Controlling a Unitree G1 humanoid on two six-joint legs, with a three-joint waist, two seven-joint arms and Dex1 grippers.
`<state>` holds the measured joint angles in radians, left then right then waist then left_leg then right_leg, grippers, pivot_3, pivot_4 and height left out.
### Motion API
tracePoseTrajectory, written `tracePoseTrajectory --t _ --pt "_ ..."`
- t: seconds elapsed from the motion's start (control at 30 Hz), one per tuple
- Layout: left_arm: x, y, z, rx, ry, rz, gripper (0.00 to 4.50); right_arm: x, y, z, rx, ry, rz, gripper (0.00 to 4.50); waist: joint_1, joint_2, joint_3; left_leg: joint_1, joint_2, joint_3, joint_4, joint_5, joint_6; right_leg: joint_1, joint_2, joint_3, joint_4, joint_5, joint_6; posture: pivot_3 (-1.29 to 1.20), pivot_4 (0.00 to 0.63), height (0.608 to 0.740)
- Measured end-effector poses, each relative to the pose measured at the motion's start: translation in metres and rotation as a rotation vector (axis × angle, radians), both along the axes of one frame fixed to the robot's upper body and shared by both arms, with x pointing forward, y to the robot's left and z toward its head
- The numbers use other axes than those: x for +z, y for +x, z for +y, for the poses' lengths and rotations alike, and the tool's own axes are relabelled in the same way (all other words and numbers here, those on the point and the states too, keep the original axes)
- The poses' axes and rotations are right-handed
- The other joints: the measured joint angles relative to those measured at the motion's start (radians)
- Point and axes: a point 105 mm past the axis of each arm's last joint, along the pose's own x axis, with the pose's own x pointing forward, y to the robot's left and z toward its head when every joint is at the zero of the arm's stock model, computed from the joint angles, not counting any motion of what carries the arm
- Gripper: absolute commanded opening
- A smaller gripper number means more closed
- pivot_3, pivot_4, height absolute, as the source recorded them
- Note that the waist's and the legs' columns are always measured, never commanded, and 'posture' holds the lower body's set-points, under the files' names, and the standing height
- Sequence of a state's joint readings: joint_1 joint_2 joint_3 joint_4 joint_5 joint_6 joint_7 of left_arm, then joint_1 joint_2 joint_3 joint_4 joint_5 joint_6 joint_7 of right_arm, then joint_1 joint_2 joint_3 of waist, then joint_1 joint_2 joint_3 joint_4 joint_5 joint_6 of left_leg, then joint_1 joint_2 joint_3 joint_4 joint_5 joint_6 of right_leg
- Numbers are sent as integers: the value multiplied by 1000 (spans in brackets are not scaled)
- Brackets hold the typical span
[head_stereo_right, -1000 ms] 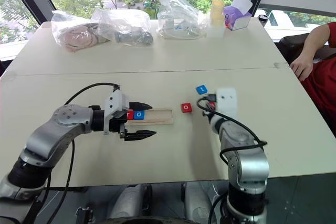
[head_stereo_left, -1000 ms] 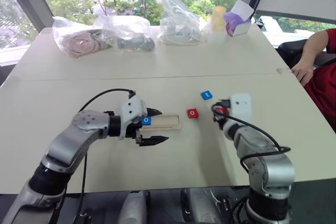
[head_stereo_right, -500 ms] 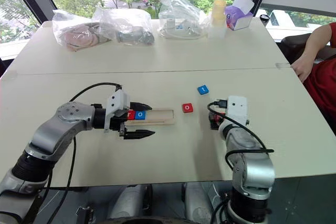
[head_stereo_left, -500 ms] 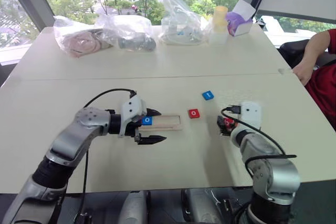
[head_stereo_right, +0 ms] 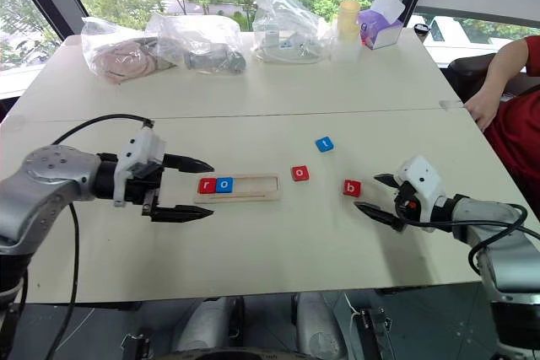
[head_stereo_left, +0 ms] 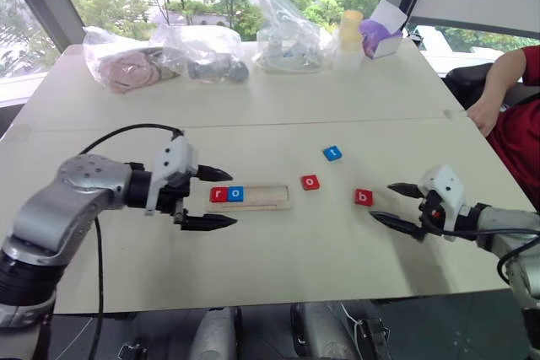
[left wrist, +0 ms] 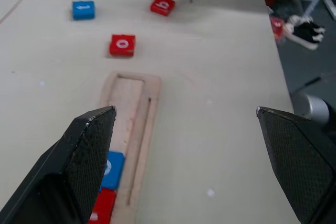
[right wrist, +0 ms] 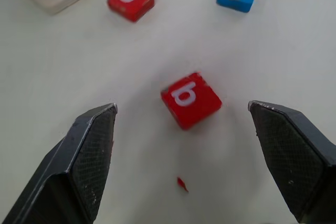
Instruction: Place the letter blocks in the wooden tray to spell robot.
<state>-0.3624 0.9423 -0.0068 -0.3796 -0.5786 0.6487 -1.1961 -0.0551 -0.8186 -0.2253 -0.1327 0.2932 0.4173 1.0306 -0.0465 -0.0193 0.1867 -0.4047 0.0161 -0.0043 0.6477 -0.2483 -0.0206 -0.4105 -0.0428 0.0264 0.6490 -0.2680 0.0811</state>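
The tray (head_stereo_left: 251,196) held two of five blocks: the red r (head_stereo_left: 218,195) and blue o (head_stereo_left: 235,194), side by side at its 9 o'clock end. Three slots remained unfilled. You still had three blocks loose on the table (head_stereo_left: 278,115): the red o (head_stereo_left: 310,182) just off the tray's 3 o'clock end, the blue t (head_stereo_left: 332,153) at its 1 o'clock, and the red b (head_stereo_left: 363,197) farther toward 3 o'clock. Count: three red, two blue, one tray. The left gripper (head_stereo_left: 205,198) and right gripper (head_stereo_left: 396,205) both had jaws spread, holding nothing.
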Motion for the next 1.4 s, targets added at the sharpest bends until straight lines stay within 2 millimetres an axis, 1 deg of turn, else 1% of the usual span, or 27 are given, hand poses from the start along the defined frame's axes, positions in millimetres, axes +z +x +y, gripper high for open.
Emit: tracePoseTrajectory --t 0.07,0.17,0.27,0.37,0.43,0.47,0.6,0.7,0.77,0.83,0.9,0.93,1.03,1.1,1.17,1.2,1.3,1.4 --pt "0 0 9 24 28 5 4500 -1 6 -3 39 -34 -14 4155 3 0 0 0 0 0 0 0 0 0 1 0 0 0 0 0 150 740" --pt "2 0 20 52 57 12 4500 -7 17 0 103 -48 -13 4155 5 0 1 -1 0 0 0 0 0 0 0 -1 0 0 0 0 150 740" --pt "3 0 25 70 58 10 4500 -14 23 4 160 -54 9 4155 9 0 1 -2 0 0 0 0 0 0 -1 -1 0 0 2 0 150 740" --pt "4 2 29 89 66 9 4500 -25 23 7 216 -72 45 4155 14 0 1 -2 0 0 0 0 0 0 -1 -1 0 1 3 0 150 740" --pt "4 3 31 99 64 11 4500 -27 26 7 229 -68 42 3622 14 0 1 -2 0 0 0 0 0 0 -1 -1 0 1 3 0 150 740" --pt "3 3 32 104 64 12 4500 -28 28 8 239 -63 40 3236 14 0 2 -2 0 0 0 0 0 0 -1 -1 0 1 3 0 150 740" --pt "2 3 36 135 62 10 4500 -29 28 12 269 -59 30 1188 9 0 2 -1 0 0 1 0 0 1 -1 -1 1 1 3 0 150 740" --pt "1 3 42 156 72 14 4500 -29 29 12 268 -59 28 1161 8 0 2 0 0 0 1 0 0 1 -1 -1 1 1 3 0 150 740" --pt "0 3 47 174 80 19 4500 -27 32 17 261 -42 26 1161 5 0 2 0 0 0 1 0 0 1 -1 -1 1 1 2 0 150 740" --pt "-8 4 59 213 127 33 4500 -22 37 33 280 0 34 1161 -2 1 2 1 0 0 0 0 0 1 -1 1 2 1 2 0 150 740" --pt "-21 3 75 257 199 46 4500 -11 42 60 337 51 25 1161 -7 2 3 2 1 0 0 0 0 0 0 1 4 1 2 0 150 740" --pt "-27 2 80 271 209 59 4500 -4 46 74 370 73 12 1161 -6 3 3 2 1 0 0 0 0 -1 0 1 5 1 2 0 150 740" --pt "-33 0 78 278 178 76 4500 16 55 126 506 87 -47 1161 2 2 3 1 3 -1 0 0 0 -2 0 0 6 1 2 0 150 740" --pt "-30 1 77 290 154 52 4500 16 56 155 582 52 -76 1161 8 2 3 -1 2 -1 0 0 0 -2 -1 -1 5 2 3 0 150 740" --pt "-26 0 77 309 145 25 4500 7 57 176 638 7 -79 1161 15 2 3 -2 1 -1 0 0 0 -3 -3 -2 5 2 3 0 150 740" --pt "-25 0 76 311 142 18 4500 -1 57 182 654 -10 -68 1161 20 2 3 -3 0 -1 0 0 0 -4 -4 -1 5 2 3 0 150 740" --pt "-26 -3 74 330 134 15 4500 -19 57 190 666 -36 -16 1161 30 2 3 -4 -1 0 0 0 0 -4 -6 -1 3 2 3 0 150 740" --pt "-29 -8 70 340 113 23 4500 -16 58 200 687 -46 -25 1161 28 2 3 -4 0 -1 0 0 0 -4 -6 -1 3 2 3 0 150 740"
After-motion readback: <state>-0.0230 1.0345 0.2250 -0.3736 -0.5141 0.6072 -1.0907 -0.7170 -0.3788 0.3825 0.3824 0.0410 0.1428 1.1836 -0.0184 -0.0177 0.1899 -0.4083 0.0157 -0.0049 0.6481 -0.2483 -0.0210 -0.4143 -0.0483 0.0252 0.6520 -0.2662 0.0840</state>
